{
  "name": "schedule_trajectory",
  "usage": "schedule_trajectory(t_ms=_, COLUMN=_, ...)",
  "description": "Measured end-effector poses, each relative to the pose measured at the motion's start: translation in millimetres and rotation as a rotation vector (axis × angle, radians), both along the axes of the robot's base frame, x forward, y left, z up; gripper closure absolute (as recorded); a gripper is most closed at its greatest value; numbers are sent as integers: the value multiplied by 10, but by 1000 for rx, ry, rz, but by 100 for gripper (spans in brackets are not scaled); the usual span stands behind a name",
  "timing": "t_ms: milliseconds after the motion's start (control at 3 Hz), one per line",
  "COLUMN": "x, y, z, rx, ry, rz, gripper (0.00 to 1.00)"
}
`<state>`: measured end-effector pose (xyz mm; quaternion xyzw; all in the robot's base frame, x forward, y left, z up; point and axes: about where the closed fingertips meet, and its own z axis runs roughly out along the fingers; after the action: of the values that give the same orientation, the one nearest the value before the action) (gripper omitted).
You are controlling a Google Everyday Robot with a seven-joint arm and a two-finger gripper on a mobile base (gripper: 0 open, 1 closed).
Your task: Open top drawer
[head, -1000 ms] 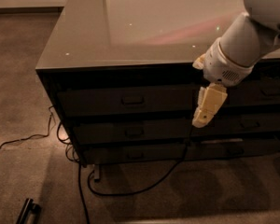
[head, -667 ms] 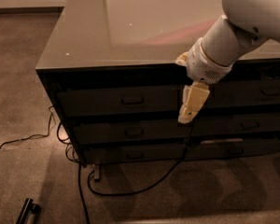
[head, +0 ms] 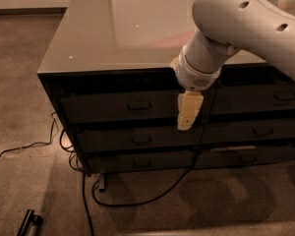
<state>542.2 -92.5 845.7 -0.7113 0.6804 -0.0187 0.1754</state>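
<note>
Top drawer sat closed just under the desk's front edge, toward its left front corner, with its loop pull at centre. The gripper hung pointing down before the drawer's right end, beside the pull and not on it. It was spread wide open. It likely needed to slide toward the left corner, hook the pull squarely and draw straight out. Cables trailed on the floor below the front edge, and a dark bar lay beyond the left corner. Neither seemed to block the pull.

No writing or label is showing anywhere; the gripper is hanging before the top drawer.
</note>
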Motion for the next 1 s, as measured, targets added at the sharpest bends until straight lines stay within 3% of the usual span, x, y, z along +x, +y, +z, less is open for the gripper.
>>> schedule_trajectory(t_ms=333, x=27, y=-28, z=-107, rx=-9, ry=38, rz=-9, gripper=0)
schedule_trajectory(t_ms=1000, x=337, y=60, z=-614, rx=-90, ry=117, rz=-15, gripper=0)
